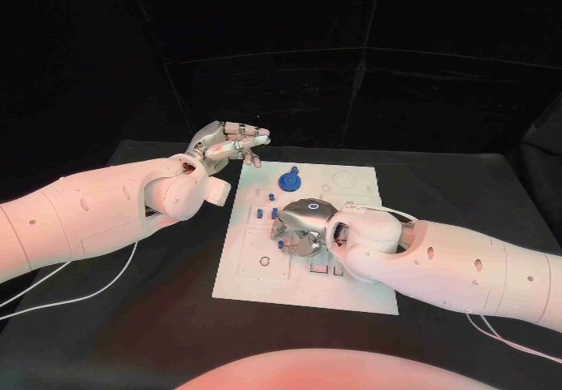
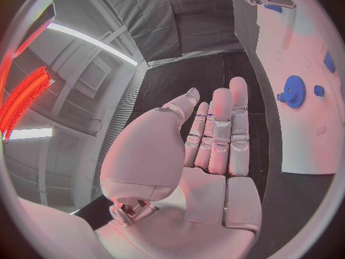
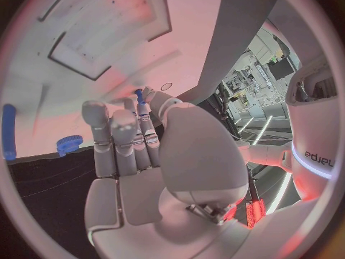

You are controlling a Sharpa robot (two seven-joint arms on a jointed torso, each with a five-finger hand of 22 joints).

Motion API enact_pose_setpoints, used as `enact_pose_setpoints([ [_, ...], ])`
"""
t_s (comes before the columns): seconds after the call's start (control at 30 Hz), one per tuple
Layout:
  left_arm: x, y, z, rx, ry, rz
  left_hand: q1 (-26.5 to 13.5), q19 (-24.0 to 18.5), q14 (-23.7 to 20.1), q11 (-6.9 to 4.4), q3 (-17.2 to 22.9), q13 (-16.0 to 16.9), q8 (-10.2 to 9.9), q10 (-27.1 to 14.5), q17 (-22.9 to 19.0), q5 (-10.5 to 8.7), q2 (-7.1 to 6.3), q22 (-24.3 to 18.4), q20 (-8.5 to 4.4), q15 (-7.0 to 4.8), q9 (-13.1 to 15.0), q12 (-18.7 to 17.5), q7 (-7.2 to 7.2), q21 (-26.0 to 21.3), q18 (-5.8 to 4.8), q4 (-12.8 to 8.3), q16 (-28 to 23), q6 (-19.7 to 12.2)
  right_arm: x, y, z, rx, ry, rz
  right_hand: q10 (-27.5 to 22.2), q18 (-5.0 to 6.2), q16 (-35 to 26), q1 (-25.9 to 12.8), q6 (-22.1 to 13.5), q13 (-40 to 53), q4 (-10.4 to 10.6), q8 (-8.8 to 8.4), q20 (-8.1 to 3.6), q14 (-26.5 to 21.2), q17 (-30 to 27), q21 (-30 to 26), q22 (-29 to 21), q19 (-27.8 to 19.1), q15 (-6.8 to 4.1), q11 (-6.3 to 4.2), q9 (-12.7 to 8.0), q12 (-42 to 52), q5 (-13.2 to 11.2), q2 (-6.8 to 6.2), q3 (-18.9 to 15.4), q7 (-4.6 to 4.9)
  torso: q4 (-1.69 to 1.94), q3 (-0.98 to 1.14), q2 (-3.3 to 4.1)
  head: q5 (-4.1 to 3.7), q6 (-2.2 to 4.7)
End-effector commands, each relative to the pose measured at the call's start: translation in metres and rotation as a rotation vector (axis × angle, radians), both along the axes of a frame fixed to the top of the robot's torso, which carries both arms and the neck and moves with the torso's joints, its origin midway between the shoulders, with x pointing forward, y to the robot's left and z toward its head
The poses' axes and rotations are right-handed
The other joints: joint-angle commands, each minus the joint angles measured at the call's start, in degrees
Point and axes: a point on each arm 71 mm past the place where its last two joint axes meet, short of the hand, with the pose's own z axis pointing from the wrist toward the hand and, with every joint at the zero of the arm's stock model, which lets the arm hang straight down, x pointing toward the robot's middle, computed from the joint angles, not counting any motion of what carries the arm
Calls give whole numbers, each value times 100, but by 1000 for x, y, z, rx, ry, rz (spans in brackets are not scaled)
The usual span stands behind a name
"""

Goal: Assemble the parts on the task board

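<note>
Over the middle of the white board (image 1: 352, 284), the right hand (image 1: 307, 227) hangs palm down, its fingers curled toward the surface. From the right wrist view a small blue peg (image 3: 140, 96) sits on the board near the fingertips (image 3: 144, 110), so this hand looks to be reaching for that piece. Which hole it is meant for I cannot tell, since the hand covers that patch from above

Off the board's far left corner, the left hand (image 1: 226, 143) waits above the black table (image 1: 140, 325), holding nothing; the left wrist view shows its fingers (image 2: 219, 133) straight and lying close side by side. Parked there it stays clear of the working hand, probably so it does not block the board

Other blue pieces remain loose: a round gear (image 1: 289, 177) near the board's far edge, and a few short pegs (image 1: 259, 214) between the gear and the right hand. The same gear (image 3: 69, 144) and one of the pegs (image 3: 8, 131) appear on the board in the right wrist view. My guess is that the work is only partly done, with the peg near the fingertips as the step in hand
</note>
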Motion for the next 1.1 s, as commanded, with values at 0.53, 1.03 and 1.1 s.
enact_pose_setpoints([
  [0.53, 0, 6, 1, -2, 9, -3, 16, -3, -33, 29, -15, -11, 25, -19, -15, 11, -39, -14, -22, 10, -2, 34, 5, -46, 30, -22, -44, -56, -3, -64, 31, 157, -15, -128, -300, 119, -392, -83, -311, 44, -47, 57, 4, -92, -643, -460, -518, -120, -29, -29, 40, 536, 279, 143, -939, -42, -19, 0, -6, -75, 94],
  [1.03, 0, 5, 0, -3, 11, -7, 16, -3, -33, 29, -15, -11, 25, -19, -15, 11, -39, -14, -22, 10, -2, 34, 5, -46, 30, -22, -44, -56, 31, -122, 48, 10, -45, -288, -533, 132, -527, -2, -359, 18, -28, 18, -3, -140, -888, -581, -652, -147, -32, -34, 24, 635, 291, 112, -1411, -99, 0, 5, 5, -167, 176],
  [1.1, 0, 5, 0, -3, 12, -8, 16, -3, -33, 29, -15, -11, 25, -19, -15, 11, -39, -14, -22, 10, -2, 34, 5, -46, 30, -22, -44, -56, 32, -122, 47, -7, -45, -287, -540, 132, -522, 34, -360, 20, -35, 19, -3, -136, -891, -589, -658, -144, -33, -36, 25, 656, 280, 126, -1453, -116, 2, 3, 3, -168, 179],
])
